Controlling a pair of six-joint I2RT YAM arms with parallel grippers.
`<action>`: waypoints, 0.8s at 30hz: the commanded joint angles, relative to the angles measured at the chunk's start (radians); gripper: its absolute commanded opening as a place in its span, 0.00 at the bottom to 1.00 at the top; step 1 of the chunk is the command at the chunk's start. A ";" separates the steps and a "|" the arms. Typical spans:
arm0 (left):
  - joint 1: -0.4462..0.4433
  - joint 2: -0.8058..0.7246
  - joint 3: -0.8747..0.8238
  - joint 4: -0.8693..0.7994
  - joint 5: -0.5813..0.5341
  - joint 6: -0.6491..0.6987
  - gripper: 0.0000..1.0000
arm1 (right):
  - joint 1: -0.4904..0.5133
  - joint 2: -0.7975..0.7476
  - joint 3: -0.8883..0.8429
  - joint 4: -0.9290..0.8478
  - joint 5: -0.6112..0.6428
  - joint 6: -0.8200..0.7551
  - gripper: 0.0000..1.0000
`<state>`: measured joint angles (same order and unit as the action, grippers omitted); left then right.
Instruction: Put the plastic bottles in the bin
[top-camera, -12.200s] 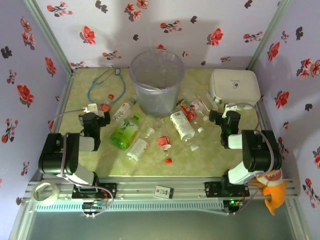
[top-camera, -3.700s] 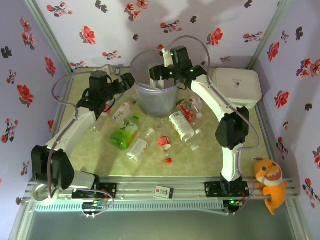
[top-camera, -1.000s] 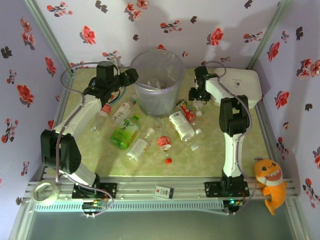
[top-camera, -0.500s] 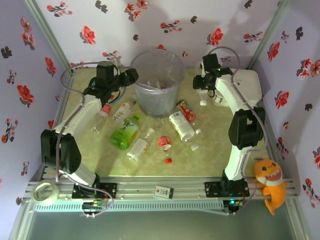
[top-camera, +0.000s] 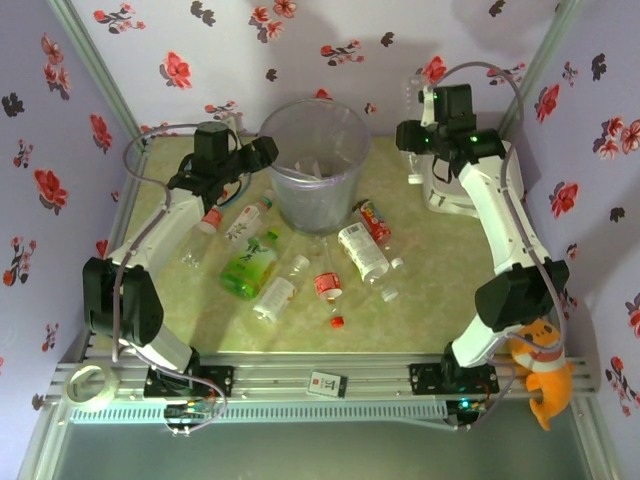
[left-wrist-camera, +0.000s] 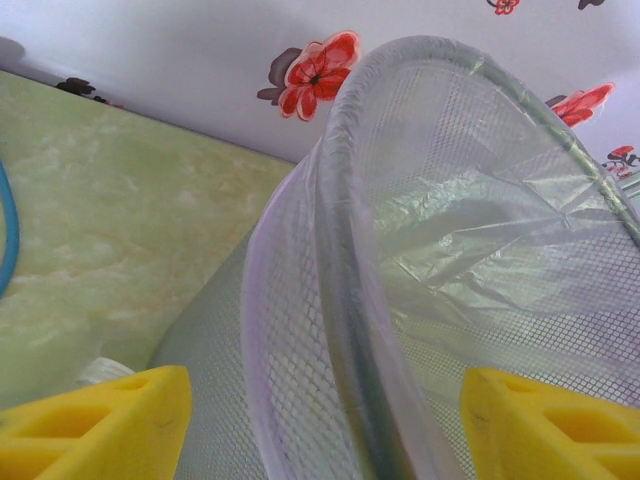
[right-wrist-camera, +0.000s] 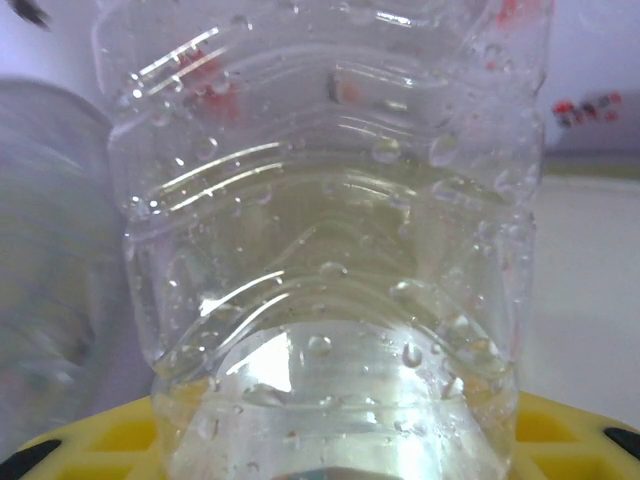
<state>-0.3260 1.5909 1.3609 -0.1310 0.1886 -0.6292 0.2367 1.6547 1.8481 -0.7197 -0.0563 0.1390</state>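
Loose plastic bottles (top-camera: 362, 250) lie scattered on the table (top-camera: 440, 300) nearest me, none blocking my way. Beyond them my left pincer (top-camera: 265, 152) hangs spread at the rim of the bin (top-camera: 300, 200), with the blue-tubed stethoscope (top-camera: 195, 170) off to its left. Farthest off, my right pincer (top-camera: 413, 140), a second ago low by the white box (top-camera: 480, 170), has risen pinching a clear bottle (right-wrist-camera: 320, 250). It is beside the bin, not yet over it, and I judge it must clear the rim before release.

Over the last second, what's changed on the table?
The right gripper has picked a clear bottle from the table and raised it high, right of the bin. The left gripper stays at the bin's rim; the other bottles lie unmoved.
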 joint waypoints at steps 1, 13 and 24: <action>-0.017 0.033 0.018 -0.025 0.017 0.019 0.72 | 0.031 -0.011 0.071 0.107 -0.102 0.050 0.53; -0.030 0.042 0.026 -0.028 0.017 0.016 0.72 | 0.176 0.218 0.331 0.202 -0.222 0.127 0.53; -0.038 0.045 0.038 -0.034 0.015 0.015 0.71 | 0.213 0.396 0.333 0.257 -0.320 0.084 0.54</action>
<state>-0.3546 1.6138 1.3800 -0.1299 0.1955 -0.6292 0.4416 2.0331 2.1567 -0.4831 -0.3275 0.2440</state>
